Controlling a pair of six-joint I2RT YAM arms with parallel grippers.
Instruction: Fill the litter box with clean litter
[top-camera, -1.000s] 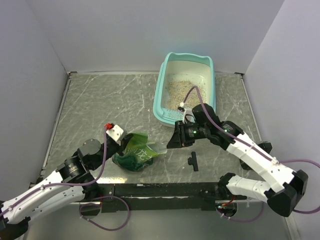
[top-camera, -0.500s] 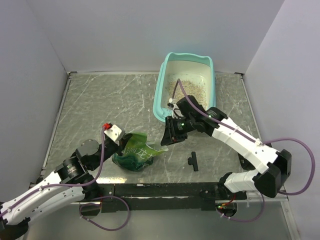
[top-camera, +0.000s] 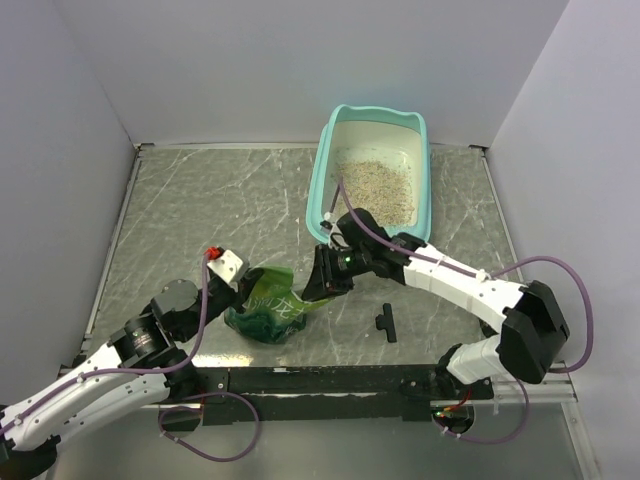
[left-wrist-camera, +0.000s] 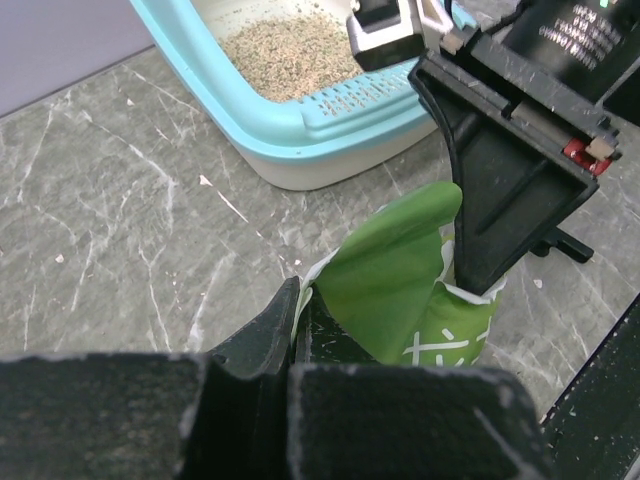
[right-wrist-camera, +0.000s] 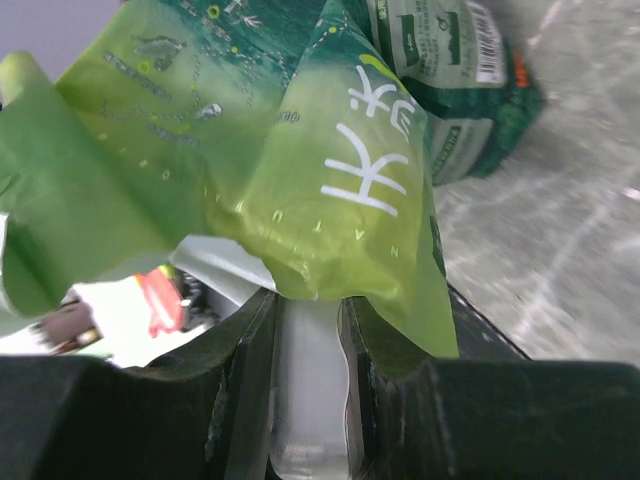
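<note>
**Top view:** the litter box (top-camera: 322, 190) stands at 1 o'clock on your counter (top-camera: 220, 200), with litter (top-camera: 375, 185) spread inside. The green pouch (top-camera: 272, 310) lies at its 7 o'clock.

**Left wrist view:** your left gripper (left-wrist-camera: 298, 300) is clamped on the pouch's 8 o'clock edge.

**Right wrist view:** your right gripper (right-wrist-camera: 308, 300) holds a pale scoop at the pouch's mouth.

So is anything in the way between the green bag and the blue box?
Yes, the right claw. It reaches partly between the green bag and the litter box. The left claw and right claw are at the bag itself, and the small black piece lies off to the side.
</note>
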